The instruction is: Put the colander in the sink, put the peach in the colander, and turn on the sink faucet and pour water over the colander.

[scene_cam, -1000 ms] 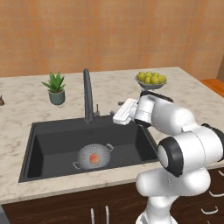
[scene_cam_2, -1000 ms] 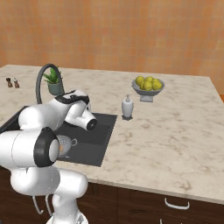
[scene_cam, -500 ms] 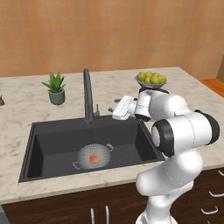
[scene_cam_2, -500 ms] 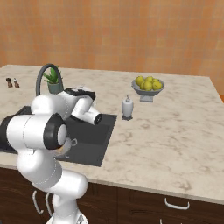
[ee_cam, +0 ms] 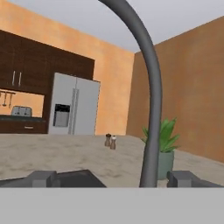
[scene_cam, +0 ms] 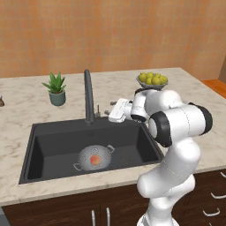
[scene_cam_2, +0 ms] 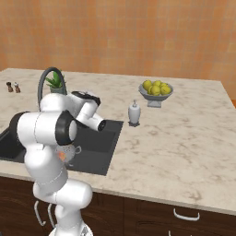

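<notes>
The dark sink (scene_cam: 53, 145) holds the small silver colander (scene_cam: 93, 157), and the orange-pink peach (scene_cam: 94, 160) lies inside it. From the back rim of the basin rises the tall dark sink faucet (scene_cam: 88, 97). My gripper (scene_cam: 110, 114) hovers level just right of the faucet's base, pointing at it, above the sink's back edge. In the hand view the gripper (ee_cam: 111, 179) is open and empty, with the faucet (ee_cam: 148, 109) standing close ahead between the fingertips, toward the right one. From the right base view a piece of the colander (scene_cam_2: 70, 150) shows beside my arm.
A potted plant (scene_cam: 56, 88) stands left of the faucet. A grey bowl of yellow-green fruit (scene_cam: 152, 80) sits at the back right. A white soap dispenser (scene_cam_2: 134, 113) is right of the sink. Two small shakers (scene_cam_2: 13, 86) stand far left.
The hand has moved a little left, closer to the faucet's base, and the elbow has risen. The colander and peach have not moved.
</notes>
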Controlling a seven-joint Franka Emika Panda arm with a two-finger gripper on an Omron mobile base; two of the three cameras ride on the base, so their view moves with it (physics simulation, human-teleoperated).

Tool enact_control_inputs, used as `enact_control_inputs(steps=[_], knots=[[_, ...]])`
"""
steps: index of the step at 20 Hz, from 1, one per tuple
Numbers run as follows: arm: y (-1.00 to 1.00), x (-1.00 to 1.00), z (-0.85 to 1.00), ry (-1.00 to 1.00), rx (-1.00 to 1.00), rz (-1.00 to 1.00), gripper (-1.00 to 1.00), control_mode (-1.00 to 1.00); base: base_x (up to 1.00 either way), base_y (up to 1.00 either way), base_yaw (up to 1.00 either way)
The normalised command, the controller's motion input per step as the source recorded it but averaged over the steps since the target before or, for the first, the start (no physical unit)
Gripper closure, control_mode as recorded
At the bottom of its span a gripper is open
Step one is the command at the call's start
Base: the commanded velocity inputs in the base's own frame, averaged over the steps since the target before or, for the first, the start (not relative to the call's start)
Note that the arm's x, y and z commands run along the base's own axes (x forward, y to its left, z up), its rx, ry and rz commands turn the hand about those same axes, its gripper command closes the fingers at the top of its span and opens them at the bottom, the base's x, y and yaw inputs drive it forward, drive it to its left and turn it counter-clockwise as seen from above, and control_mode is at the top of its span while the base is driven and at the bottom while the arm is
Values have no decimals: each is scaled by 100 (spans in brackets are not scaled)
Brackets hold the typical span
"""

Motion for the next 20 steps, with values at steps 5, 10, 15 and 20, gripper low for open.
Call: enact_control_inputs(steps=[5, 10, 15, 20], knots=[[17, 64, -32, 11, 0, -1, -100, -100, 0, 0, 0], [1, 55, -33, 7, 0, -1, -100, -100, 0, 0, 0], [0, 48, -33, 0, 0, -1, -100, -100, 0, 0, 0], [8, 40, -20, 0, 0, -2, -100, -100, 0, 0, 0]])
